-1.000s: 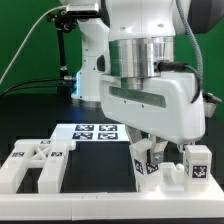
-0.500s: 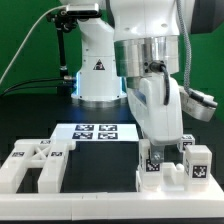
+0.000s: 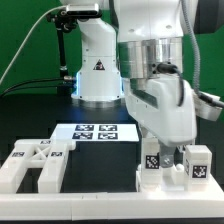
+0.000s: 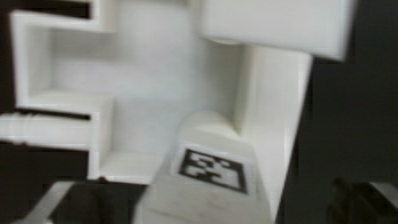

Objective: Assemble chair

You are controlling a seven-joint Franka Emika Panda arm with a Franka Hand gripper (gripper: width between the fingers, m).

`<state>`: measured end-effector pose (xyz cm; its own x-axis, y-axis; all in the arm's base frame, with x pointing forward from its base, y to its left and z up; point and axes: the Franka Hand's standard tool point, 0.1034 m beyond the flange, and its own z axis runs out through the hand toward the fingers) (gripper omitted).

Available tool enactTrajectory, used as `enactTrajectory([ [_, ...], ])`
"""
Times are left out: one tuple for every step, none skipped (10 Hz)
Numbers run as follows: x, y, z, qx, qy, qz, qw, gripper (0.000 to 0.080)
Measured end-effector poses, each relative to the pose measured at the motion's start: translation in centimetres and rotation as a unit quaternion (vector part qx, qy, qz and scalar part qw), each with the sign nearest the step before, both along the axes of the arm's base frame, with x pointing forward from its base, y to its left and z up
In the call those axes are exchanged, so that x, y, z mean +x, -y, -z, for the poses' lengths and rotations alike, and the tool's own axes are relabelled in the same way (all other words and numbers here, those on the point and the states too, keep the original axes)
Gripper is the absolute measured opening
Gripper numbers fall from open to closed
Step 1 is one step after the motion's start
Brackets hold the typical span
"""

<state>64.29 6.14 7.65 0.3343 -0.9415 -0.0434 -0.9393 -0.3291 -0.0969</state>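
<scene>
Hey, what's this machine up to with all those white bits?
A white robot arm is building a chair from loose white tagged pieces. Right now it hangs over an upright tagged block at the exterior view's right, its jaws open on either side of it, so nothing looks gripped. Another tagged block stands beside it, a larger frame-like piece lies at the exterior view's left, and the marker board lies flat behind them.

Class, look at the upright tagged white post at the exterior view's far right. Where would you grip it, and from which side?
Grip the post near its top, coming straight down from above. It stands upright with its top free, while a low white part crowds its foot, so a sideways approach looks awkward.
</scene>
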Motion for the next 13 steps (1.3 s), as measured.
enactTrajectory([
  [0.03, 0.14, -0.15, -0.007, 0.007, -0.064, 0.998, 0.0642],
  [-0.12, 0.46, -0.21, -0.012, 0.017, -0.102, 0.995, 0.0647],
  [-0.17, 0.48, -0.12, -0.016, 0.019, -0.138, 0.990, 0.0647],
  [-0.16, 0.49, -0.07, -0.019, 0.021, -0.179, 0.983, 0.0649],
  [-0.17, 0.51, -0.04, -0.023, 0.023, -0.215, 0.976, 0.0649],
  [-0.05, 0.64, 0.02, -0.040, 0.027, -0.304, 0.951, 0.0649],
  [0.10, 0.51, 0.11, -0.048, 0.034, -0.351, 0.934, 0.0649],
  [0.10, 0.43, 0.11, -0.043, 0.034, -0.329, 0.943, 0.0649],
  [0.09, 0.45, 0.13, -0.043, 0.034, -0.329, 0.943, 0.0526],
  [0.09, 0.42, 0.14, -0.042, 0.033, -0.321, 0.946, 0.0391],
  [0.07, 0.37, 0.15, -0.036, 0.031, -0.273, 0.961, 0.0391],
  [0.07, 0.35, 0.16, -0.033, 0.029, -0.239, 0.970, 0.0287],
  [0.07, 0.35, 0.15, -0.030, 0.027, -0.207, 0.977, 0.0288],
])
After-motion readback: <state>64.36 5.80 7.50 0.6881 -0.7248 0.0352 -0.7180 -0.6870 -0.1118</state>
